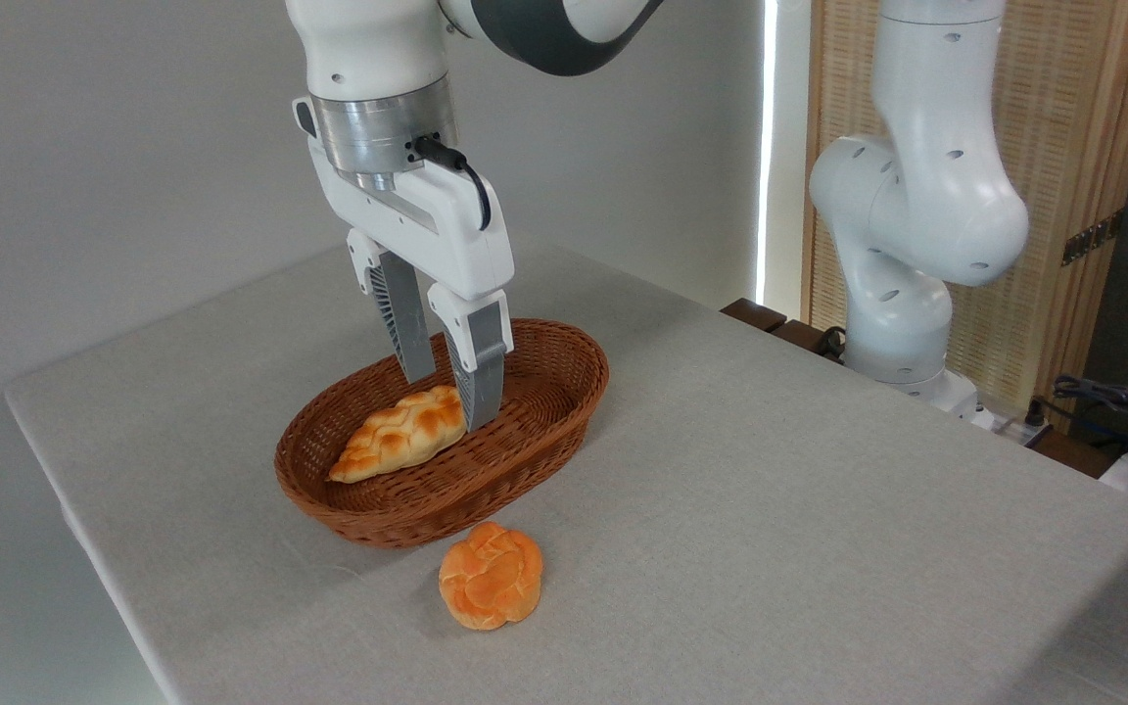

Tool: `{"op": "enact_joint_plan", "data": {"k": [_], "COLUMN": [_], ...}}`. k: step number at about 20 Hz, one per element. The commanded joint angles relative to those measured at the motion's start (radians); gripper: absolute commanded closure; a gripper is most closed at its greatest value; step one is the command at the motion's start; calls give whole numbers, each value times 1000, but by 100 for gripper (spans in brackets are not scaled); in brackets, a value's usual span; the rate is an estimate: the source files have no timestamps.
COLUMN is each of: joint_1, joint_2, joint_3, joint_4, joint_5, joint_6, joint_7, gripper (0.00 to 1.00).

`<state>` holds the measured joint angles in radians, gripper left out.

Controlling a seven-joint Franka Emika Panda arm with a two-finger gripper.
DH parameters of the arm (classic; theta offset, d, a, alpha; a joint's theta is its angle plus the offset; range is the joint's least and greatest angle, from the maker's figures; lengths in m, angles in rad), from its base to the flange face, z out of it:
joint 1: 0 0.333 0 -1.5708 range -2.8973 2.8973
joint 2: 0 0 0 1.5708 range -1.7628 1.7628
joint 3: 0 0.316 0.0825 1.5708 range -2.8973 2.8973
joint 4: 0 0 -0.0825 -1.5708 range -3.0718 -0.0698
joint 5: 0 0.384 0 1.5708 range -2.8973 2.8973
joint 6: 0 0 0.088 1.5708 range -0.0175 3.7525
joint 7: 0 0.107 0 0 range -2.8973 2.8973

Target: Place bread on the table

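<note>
The bread (393,436), a golden braided loaf, lies slanted inside the brown wicker basket (535,431), its left tip near the basket's front rim. My gripper (448,401) points straight down, well above the basket. Its two grey fingers (482,387) hang open in the air, higher than the loaf. The right tip of the loaf is hidden behind the nearer finger. The table (770,509) is covered with light grey-beige cloth and carries the basket near its middle left.
A round knotted orange bun (491,575) rests on the cloth just in front of the basket. The arm's white base (902,294) stands past the table's far right edge. The table's left edge runs close to the basket.
</note>
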<state>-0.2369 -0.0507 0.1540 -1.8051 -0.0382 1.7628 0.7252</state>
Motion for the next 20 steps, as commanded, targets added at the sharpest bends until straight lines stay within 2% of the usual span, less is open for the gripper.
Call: {"op": "enact_joint_plan", "data": {"k": [1,20], "joint_1": [1,1], "joint_2": [0,-14], "joint_3": [9,9], "joint_4": [16,16], "joint_5": [-16,-16], "joint_6": [-20,-20], "joint_7": [3,2], "gripper": [0,0]}}
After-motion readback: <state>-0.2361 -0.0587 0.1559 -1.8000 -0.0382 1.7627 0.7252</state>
